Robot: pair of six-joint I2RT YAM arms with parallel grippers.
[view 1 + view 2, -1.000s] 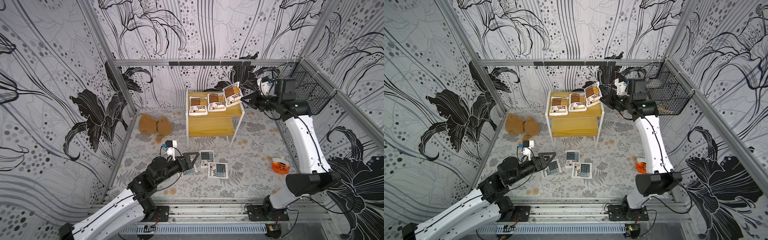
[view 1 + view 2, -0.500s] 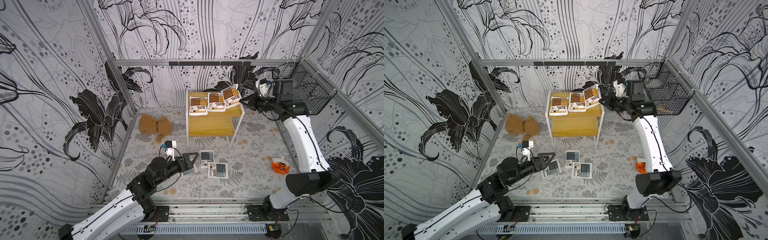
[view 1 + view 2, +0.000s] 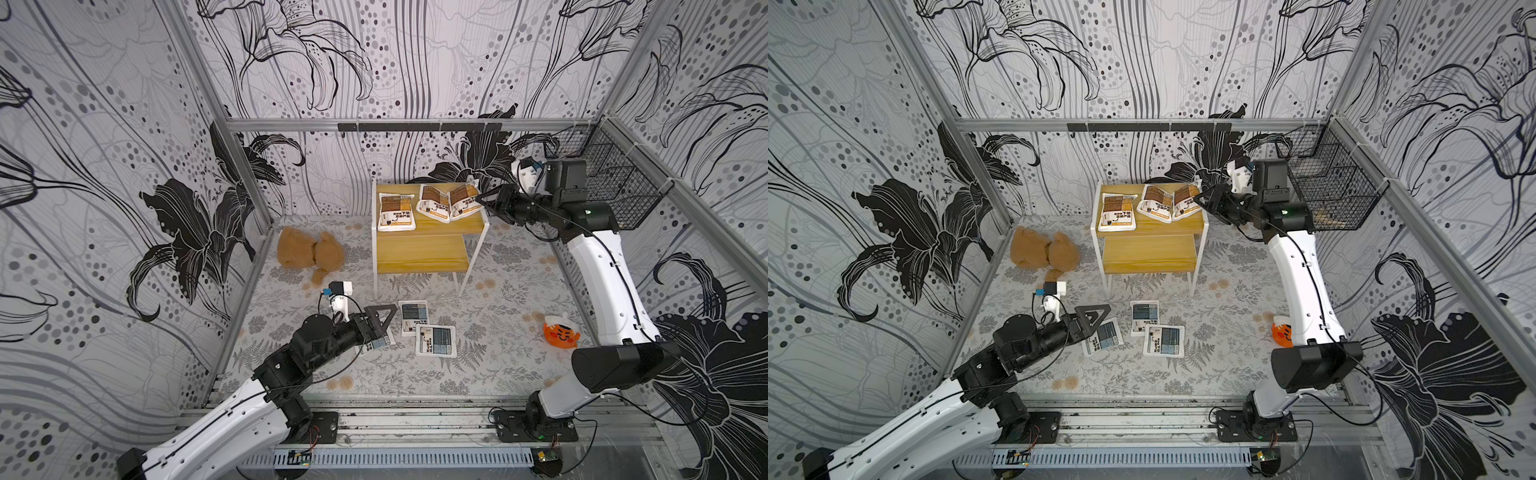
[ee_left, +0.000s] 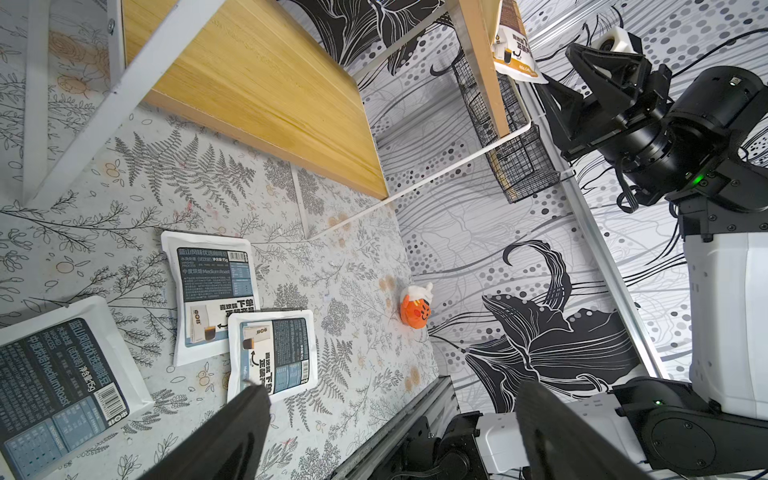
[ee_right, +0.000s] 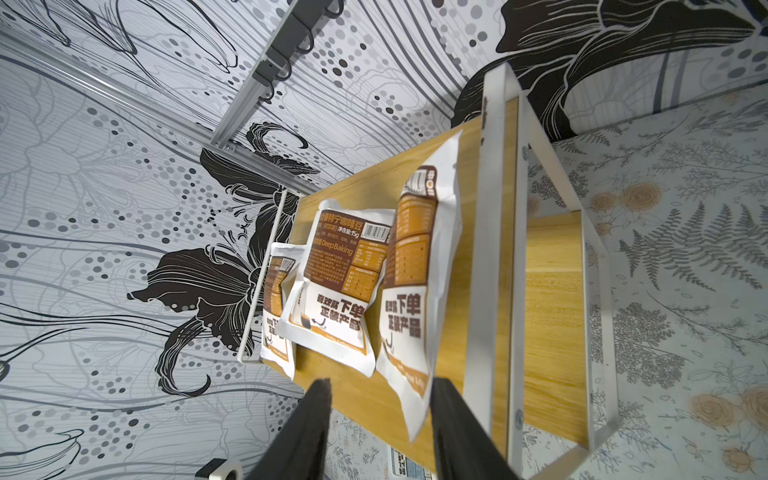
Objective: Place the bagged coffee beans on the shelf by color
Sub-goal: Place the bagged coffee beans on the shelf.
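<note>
I count six coffee pouches in both top views. Three are brown-orange: one brown-orange pouch (image 3: 397,212), a second pouch (image 3: 434,203) and a third pouch (image 3: 464,200). Three are blue-grey: one blue-grey pouch (image 3: 414,318), another pouch (image 3: 435,340) and a last pouch (image 3: 1106,338), partly covered in my view. I see one two-tier shelf (image 3: 419,251), one brown teddy bear (image 3: 309,251), one small orange toy (image 3: 561,332) and one black wire basket (image 3: 615,183). I have two arms in view: the left arm (image 3: 232,419) and the right arm (image 3: 602,274).
</note>
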